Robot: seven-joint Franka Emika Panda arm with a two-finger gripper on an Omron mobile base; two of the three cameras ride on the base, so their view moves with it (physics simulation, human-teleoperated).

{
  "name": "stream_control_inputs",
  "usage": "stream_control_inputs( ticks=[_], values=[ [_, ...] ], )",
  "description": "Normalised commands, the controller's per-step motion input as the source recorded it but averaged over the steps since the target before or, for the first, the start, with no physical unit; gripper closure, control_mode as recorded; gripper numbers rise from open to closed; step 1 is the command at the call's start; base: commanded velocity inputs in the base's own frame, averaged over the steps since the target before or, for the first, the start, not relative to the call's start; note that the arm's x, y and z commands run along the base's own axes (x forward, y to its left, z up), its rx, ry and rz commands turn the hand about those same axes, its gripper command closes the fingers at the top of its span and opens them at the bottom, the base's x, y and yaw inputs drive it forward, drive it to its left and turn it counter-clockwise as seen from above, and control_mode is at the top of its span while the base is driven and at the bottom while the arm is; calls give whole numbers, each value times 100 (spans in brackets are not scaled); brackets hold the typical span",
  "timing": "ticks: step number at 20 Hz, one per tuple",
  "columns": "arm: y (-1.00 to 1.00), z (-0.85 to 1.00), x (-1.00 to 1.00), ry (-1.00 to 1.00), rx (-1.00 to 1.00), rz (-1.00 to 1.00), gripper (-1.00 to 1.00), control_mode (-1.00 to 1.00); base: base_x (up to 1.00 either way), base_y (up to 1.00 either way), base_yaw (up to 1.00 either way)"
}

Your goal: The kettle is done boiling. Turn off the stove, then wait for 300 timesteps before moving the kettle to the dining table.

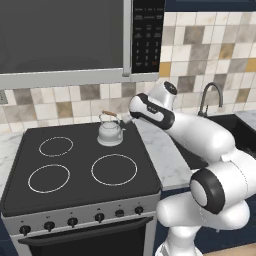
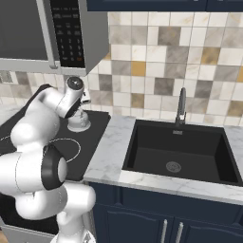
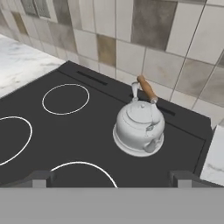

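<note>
Two small dark fingertips of the white arm's gripper (image 3: pixel 111 177) stand spread as wide as they go at the bottom of the hand view, grasping nothing and touching nothing, poised above the black glass stove (image 3: pixel 65 131) just in front of the small squat silver-grey metal kettle (image 3: pixel 139 127). That kettle, lid on and brown-orange handle arched over it, sits upright on the back right ring burner, near the tiled wall; what it contains cannot be seen. Beside the stove, across a strip of marble countertop (image 2: pixel 109 152), the black sink basin (image 2: pixel 199 156) lies under a dark curved tap (image 2: pixel 180 107).
</note>
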Motion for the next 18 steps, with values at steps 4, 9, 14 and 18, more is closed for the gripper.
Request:
stream_control_inputs(
  ticks=[4,9,14,18],
  values=[
    [4,0,20,0,0,0,-100,-100,0,0,0],
    [7,-3,19,0,0,0,-100,-100,0,0,0],
    [13,-6,18,0,0,0,-100,-100,0,0,0],
    [11,-9,17,0,0,0,-100,-100,0,0,0]
  ],
)
